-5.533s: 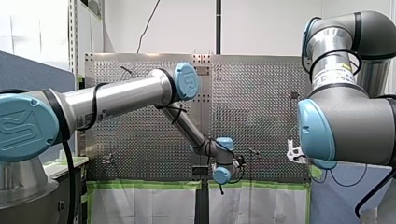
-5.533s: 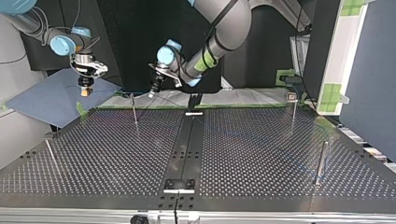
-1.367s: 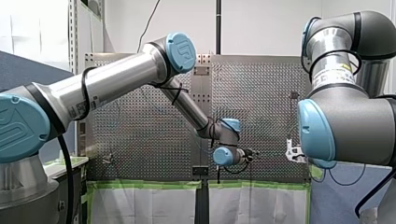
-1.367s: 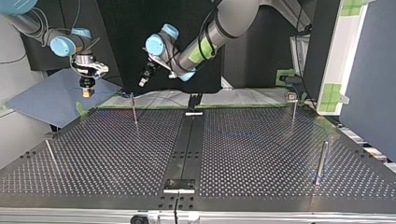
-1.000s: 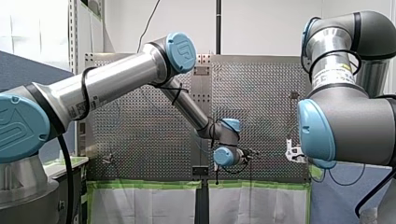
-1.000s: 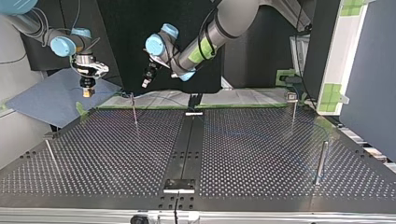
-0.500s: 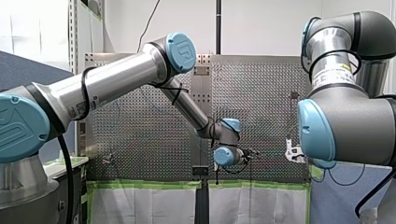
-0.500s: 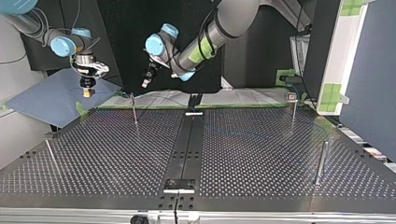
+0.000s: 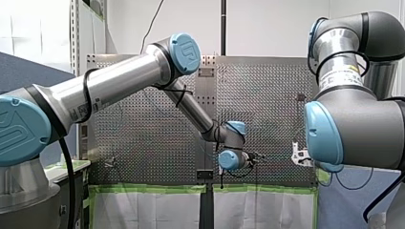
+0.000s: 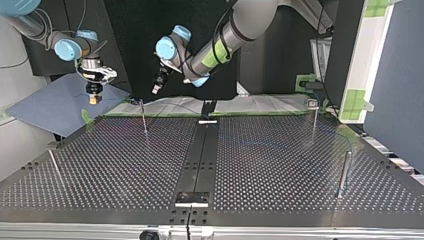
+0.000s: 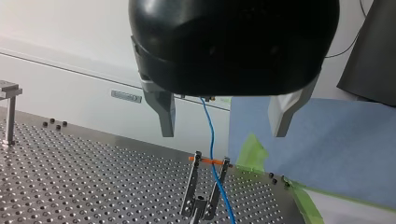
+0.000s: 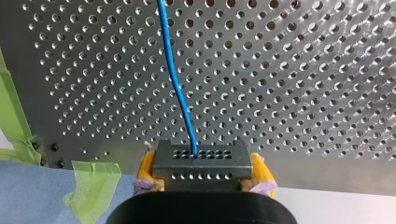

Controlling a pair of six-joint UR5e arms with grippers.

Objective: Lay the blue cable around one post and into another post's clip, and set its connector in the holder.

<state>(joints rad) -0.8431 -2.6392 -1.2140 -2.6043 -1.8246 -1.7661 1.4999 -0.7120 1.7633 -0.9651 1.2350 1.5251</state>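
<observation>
The blue cable (image 12: 180,93) leaves a grey connector (image 12: 200,161) and runs over the perforated table (image 12: 303,70). My right gripper (image 12: 201,179), with yellow pads, is shut on that connector. It hangs at the top view's left, my right gripper (image 10: 92,99) being over a blue mat (image 10: 45,107). In the left wrist view my black left gripper (image 11: 224,116) stands open with nothing between its metal fingers (image 11: 164,112). Ahead of it the cable (image 11: 211,135) passes through a forked clip post (image 11: 205,191) with an orange pin. My left gripper (image 10: 156,89) hovers above that post (image 10: 143,117).
More thin posts stand on the table: one at the top view's far right (image 10: 314,117), a thicker one nearer (image 10: 344,172), one at the left (image 10: 54,165). A black strip (image 10: 200,160) runs down the middle with a holder (image 10: 191,198) at its near end. Green tape (image 11: 252,151) edges the table.
Over the last seconds my left arm rose from the table's edge and swung towards the clip post; in the last second it barely moved. My right arm has stayed still.
</observation>
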